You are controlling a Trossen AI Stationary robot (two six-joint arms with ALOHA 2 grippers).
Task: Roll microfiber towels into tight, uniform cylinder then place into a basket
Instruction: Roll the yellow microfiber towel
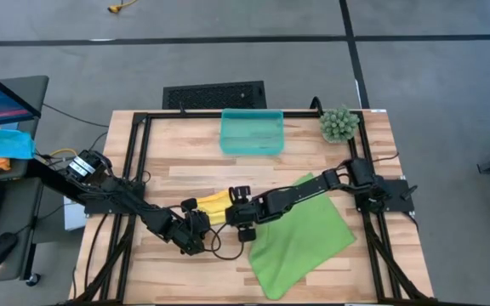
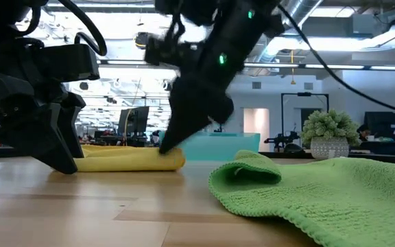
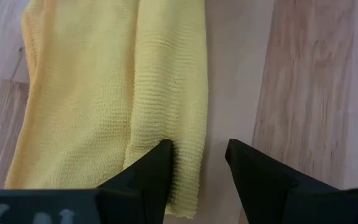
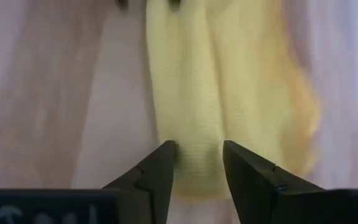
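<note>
Both arms are built of dark, near-black links with blocky joint housings and matte casings. The left arm (image 1: 117, 197) carries a small white label on the housing near its base, and thin black cables run loosely along its links. The right arm (image 1: 313, 189) has the same angular black segments, with a black cable looping off its upper link; two small green indicator lights glow on the arm in the low view. Each wrist ends in an end effector with two flat, wedge-shaped black fingers (image 3: 148, 177) tapering to blunt tips, mounted on a dark crossbar bearing faint pale markings (image 4: 11, 214).
</note>
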